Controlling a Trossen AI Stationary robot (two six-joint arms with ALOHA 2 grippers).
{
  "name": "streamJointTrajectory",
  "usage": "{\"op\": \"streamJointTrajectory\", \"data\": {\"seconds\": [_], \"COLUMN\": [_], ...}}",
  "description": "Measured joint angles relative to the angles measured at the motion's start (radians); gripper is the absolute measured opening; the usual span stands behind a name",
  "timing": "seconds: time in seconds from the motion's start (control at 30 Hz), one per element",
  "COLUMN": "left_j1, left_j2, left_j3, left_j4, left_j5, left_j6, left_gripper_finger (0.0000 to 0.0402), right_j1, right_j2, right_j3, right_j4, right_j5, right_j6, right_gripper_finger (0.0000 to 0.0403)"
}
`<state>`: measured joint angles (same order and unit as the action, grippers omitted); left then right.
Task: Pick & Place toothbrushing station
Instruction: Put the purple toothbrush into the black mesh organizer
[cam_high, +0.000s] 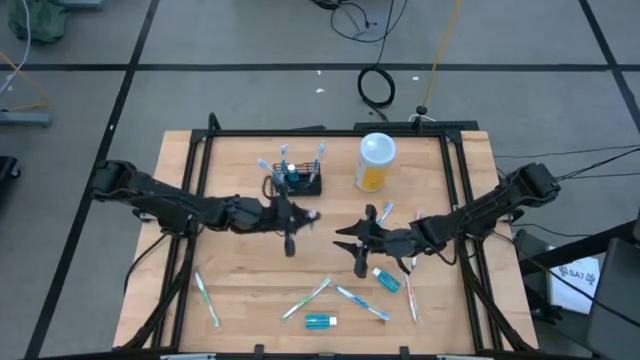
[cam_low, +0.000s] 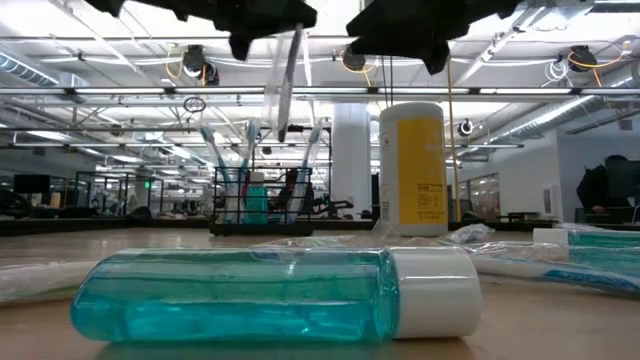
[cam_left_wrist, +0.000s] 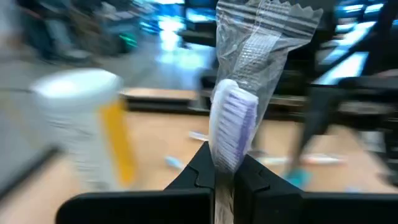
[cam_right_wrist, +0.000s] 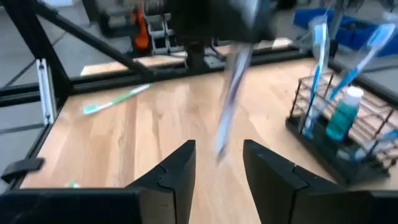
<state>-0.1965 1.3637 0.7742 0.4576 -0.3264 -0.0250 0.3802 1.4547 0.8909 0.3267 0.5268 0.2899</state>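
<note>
The black slatted rack stands on its base at the table's far middle, with several toothbrushes and a small teal bottle in it; it also shows in the low view and the right wrist view. My left gripper hangs just near of the rack, shut on a toothbrush in a clear wrapper. My right gripper is open and empty, to the right of the left gripper and above the table. My left gripper pinches the wrapped toothbrush between its two fingers, just below the purple-white bristle head. The fingers lie across the brush. The handle hangs below the gripper, clear of the table and slightly tilted, and the wrapper's top sticks up.
A tall white-lidded container with a yellow-orange label stands right of the rack. Loose toothbrushes and two small teal mouthwash bottles lie toward the near edge. A black frame borders the table.
</note>
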Motion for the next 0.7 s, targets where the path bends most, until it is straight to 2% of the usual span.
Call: {"op": "streamJointTrajectory", "data": {"seconds": [0.07,0.13,0.3,0.57,0.7], "left_j1": [0.000,0.018,0.122,0.287,0.333], "left_j2": [-0.027,-0.036,-0.021,0.097,0.157], "left_j3": [0.000,0.001,0.001,-0.003,-0.003], "left_j4": [0.027,0.129,0.291,0.346,0.366], "left_j5": [-0.086,-0.124,-0.063,-0.041,-0.051], "left_j6": [0.068,0.168,0.299,0.306,0.196], "left_gripper_finger": [0.0008,0.0015,0.0007,0.0008,0.0011], "right_j1": [0.004,0.009,0.008,0.008,0.008], "right_j2": [-0.003,-0.001,-0.001,0.000,0.000], "right_j3": [0.002,0.002,0.001,0.000,0.000], "right_j4": [0.006,0.007,0.016,0.013,0.013], "right_j5": [-0.001,-0.002,-0.003,-0.003,-0.003], "right_j6": [0.013,0.012,0.016,0.013,0.013], "right_gripper_finger": [0.0130,0.0130,0.0130,0.0130,0.0130]}}
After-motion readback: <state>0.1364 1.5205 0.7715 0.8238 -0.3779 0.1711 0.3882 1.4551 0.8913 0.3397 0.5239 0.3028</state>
